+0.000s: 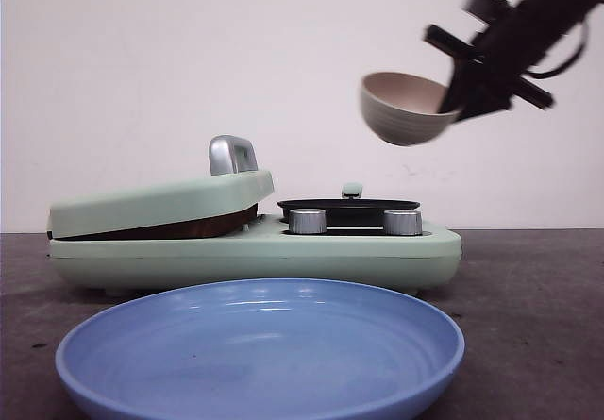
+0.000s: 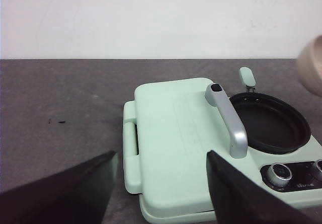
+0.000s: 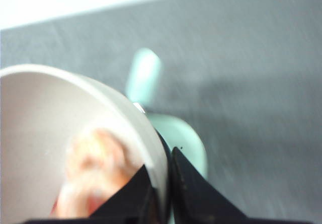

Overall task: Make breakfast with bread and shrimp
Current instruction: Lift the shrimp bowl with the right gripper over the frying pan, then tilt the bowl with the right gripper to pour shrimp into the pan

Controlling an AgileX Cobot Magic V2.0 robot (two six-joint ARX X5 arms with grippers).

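Front view: a mint-green breakfast maker (image 1: 255, 245) sits on a dark tabletop (image 1: 528, 297). Its hinged lid (image 1: 160, 203) with a silver handle (image 1: 231, 154) is nearly shut over a brown edge, which may be bread; I cannot tell. Beside the lid sits a black pan (image 1: 349, 210), with two silver knobs (image 1: 307, 220) in front. A blue plate (image 1: 260, 349) lies nearer the camera than the maker. Above the pan, the right gripper (image 1: 460, 109) holds a tilted beige bowl (image 1: 401, 109) in the air.

Left wrist view: looking down on the maker, the lid lies flat. The left gripper (image 2: 161, 183) hovers with its jaws spread wide, holding nothing.

Right wrist view, blurred: the jaws are clamped on the bowl's rim. Inside the bowl lie pinkish-orange shrimp (image 3: 93, 173), unseen in the other views.
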